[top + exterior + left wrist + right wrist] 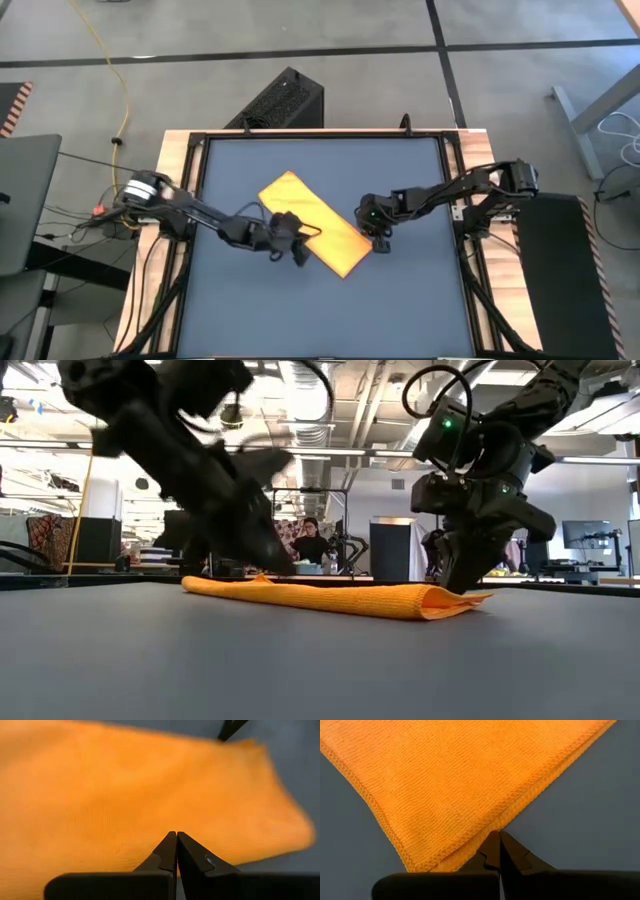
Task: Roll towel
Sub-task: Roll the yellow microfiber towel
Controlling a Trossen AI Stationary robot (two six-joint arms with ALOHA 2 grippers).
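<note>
The yellow-orange towel [315, 222] lies folded flat on the dark tabletop [410, 310], slanting from far left to near right. In the low view the towel [330, 598] is a low flat strip. My left gripper [298, 250] is shut and stands over the towel's near-left long edge; in its wrist view the shut fingertips [176, 836] are over the cloth [100, 795]. My right gripper [380, 243] is shut at the towel's right corner, its tips [496, 834] at the hemmed edge. My left gripper is shut over the towel's flat face [150, 820], slanting down from the table's left; whether its tips touch the cloth I cannot tell. My right gripper has its shut tips at the towel's stitched edge [487, 826], where several layers show, coming steeply from above. The towel lies flat on the table; whether the tips press on it I cannot tell.
A black box [285, 100] stands beyond the table's far edge. A wooden frame [185, 150] borders the tabletop. Bare tabletop lies toward the near edge [320, 670]. A person [312, 545] shows far off in the room behind.
</note>
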